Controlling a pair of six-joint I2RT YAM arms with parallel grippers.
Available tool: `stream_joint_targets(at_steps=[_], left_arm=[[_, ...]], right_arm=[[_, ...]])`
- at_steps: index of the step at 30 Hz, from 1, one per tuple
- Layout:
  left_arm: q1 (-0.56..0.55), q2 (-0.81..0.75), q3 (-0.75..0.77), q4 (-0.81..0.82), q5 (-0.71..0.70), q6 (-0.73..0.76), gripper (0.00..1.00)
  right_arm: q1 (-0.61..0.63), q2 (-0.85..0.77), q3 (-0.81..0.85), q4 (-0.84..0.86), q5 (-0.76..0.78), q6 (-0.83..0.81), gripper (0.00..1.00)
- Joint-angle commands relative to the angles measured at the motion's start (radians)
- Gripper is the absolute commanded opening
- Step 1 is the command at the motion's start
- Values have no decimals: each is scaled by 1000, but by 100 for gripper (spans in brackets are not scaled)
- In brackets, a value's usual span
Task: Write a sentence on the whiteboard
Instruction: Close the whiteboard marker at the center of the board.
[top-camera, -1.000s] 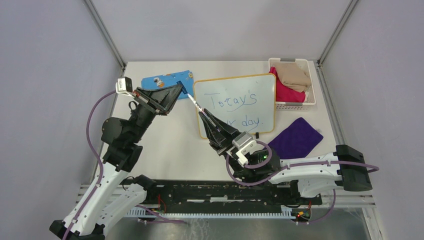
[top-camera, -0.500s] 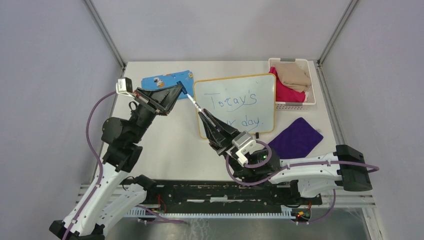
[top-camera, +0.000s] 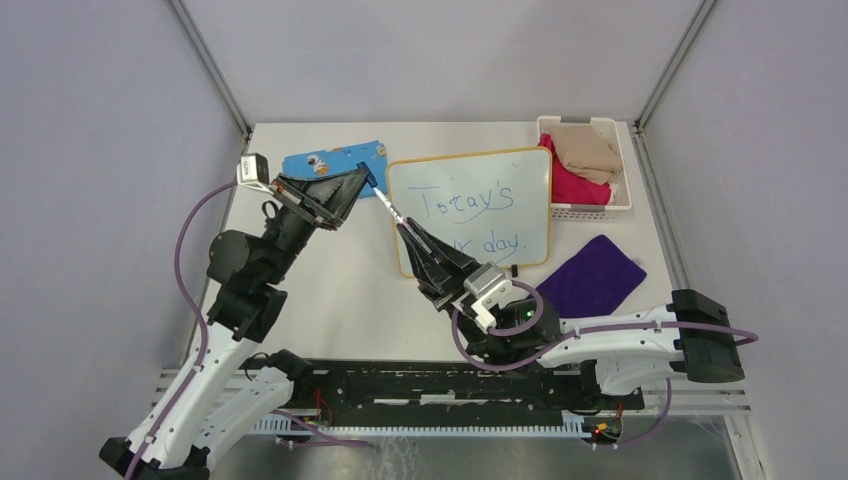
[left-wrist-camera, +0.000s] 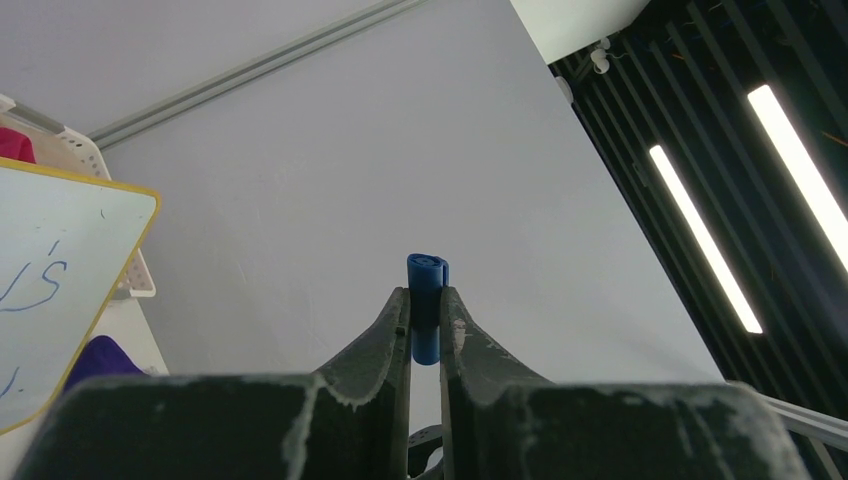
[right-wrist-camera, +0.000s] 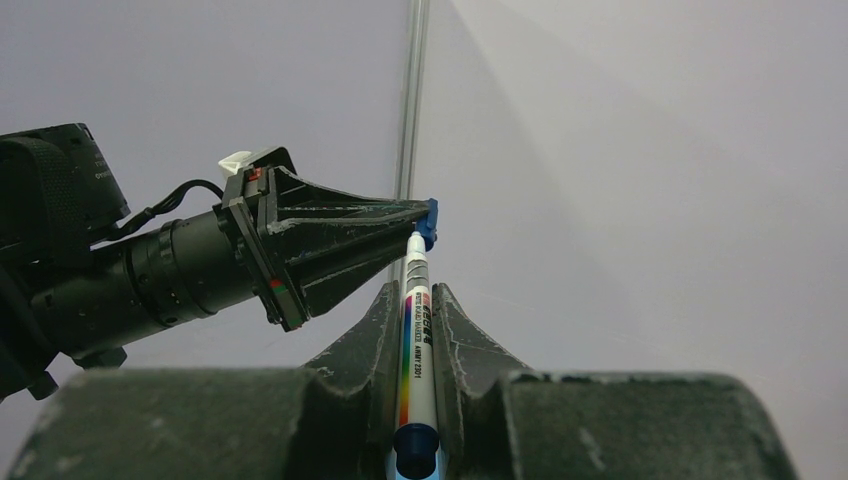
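The sentence (top-camera: 470, 213) looks finished, so you're capping. Your left pincer (left-wrist-camera: 425, 296) clamps the cap (left-wrist-camera: 427, 268) and your right pincer (right-wrist-camera: 411, 292) clamps the pen (right-wrist-camera: 413, 335). Push its tip straight into the cap just ahead.

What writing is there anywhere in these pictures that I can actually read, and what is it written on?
"Today's": blue handwriting, top line of the sentence on the whiteboard.
"day.": second line there; the word before it is mostly hidden behind the right gripper.
Print on the marker barrel: too small and blurred to read.
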Motion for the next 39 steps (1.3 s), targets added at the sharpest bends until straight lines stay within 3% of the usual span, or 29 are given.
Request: stream_joint_targets(at_steps=[1,39], left_arm=[[-3,-13,15,29,13,46,2],[-5,-28,26,29,33,46,2]], right_arm=[[-3,-3,40,25,5,0,0],[-10,16,64,19,7,-5,0]])
